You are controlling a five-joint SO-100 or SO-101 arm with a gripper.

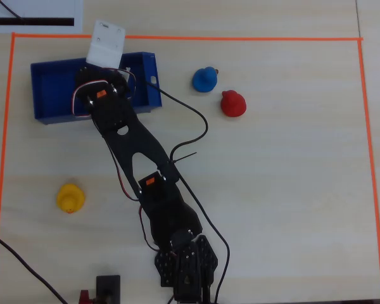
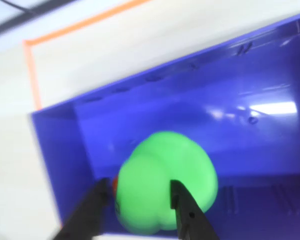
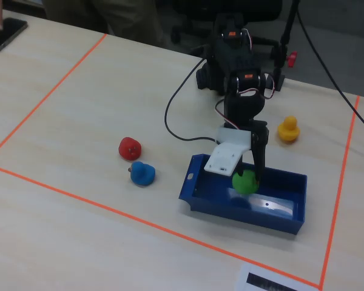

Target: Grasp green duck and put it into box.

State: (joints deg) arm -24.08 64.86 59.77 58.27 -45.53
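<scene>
Gripper [image 2: 140, 207] fingers closed against the sides of the green duck [image 2: 165, 187], held inside the blue box [image 3: 288, 215], wrist view.

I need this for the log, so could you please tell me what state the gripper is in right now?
Gripper: closed on the green duck, holding it over the inside of the blue box.

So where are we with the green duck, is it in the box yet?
Nearly. Done: the green duck has been picked up and carried over the box. In hand: the gripper has its fingers on either side of the duck, which sits inside the blue walls; whether it touches the floor is unclear. Left: open and withdraw. The blue duck, red duck and yellow duck sit outside, untouched.
</scene>
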